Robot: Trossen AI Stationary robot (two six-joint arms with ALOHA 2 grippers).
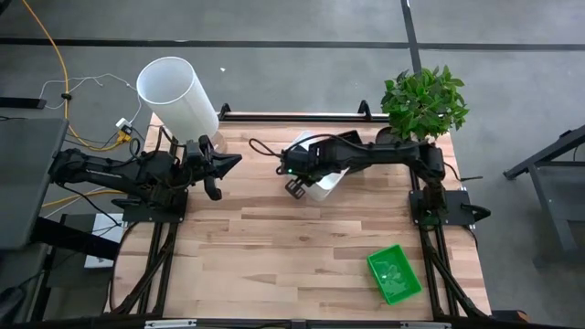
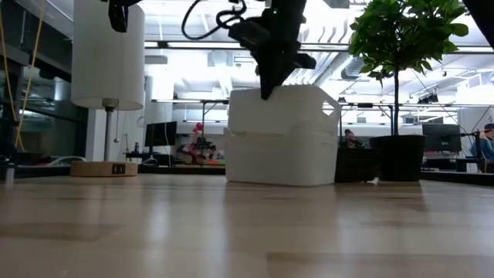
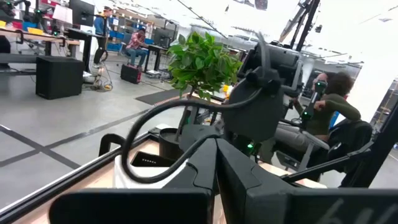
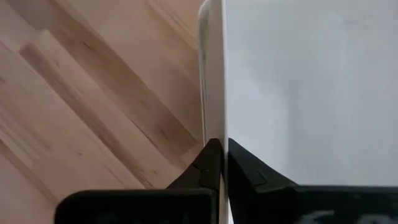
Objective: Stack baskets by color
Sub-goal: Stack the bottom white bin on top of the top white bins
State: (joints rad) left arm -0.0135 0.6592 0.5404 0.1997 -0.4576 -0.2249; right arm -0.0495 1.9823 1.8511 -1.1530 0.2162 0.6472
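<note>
Left gripper (image 1: 214,176): jaws clenched on nothing, parked at table's back-left by white cylinder (image 1: 178,94).
Right gripper (image 4: 222,149): pinched on rim of white baskets (image 2: 282,135), stacked back-centre.
Green basket (image 1: 394,274): alone, front-right.

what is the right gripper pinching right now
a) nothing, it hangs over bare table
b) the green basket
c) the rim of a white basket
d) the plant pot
c: the right gripper has its fingers shut on the thin rim of the white basket, at the back middle of the table in the high view, while the green basket lies alone near the front right corner.
</note>
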